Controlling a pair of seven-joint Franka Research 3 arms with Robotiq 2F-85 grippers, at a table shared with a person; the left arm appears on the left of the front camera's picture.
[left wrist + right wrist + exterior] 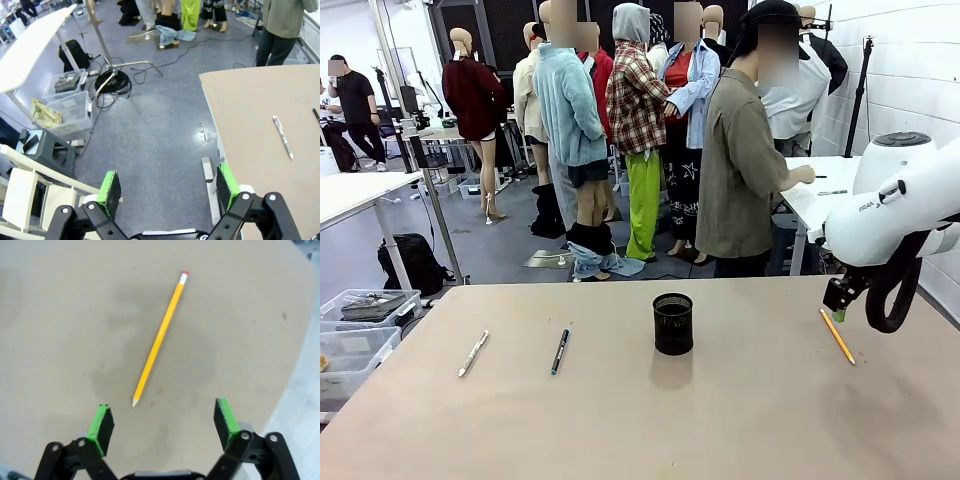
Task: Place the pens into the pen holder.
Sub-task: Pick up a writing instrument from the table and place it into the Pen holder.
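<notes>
- The worktop [620,420] is wide and brown, and all the task's things are on it
- Your right arm [895,205] comes in from the right side; the right jaws stand open and hold nothing, low over the yellow pencil [159,337], whose sharp tip points toward the gap between the green pads [101,422]
- Your left jaws are also open and hold nothing, above the grey floor [150,130] just beside the worktop's edge
- The pen holder [673,323], of black mesh, stands upright near the middle
- The pencil lies flat, well to the right of the holder
- The white pen [473,353] and the dark pen [560,351] lie flat to the left of the holder, apart from each other
</notes>
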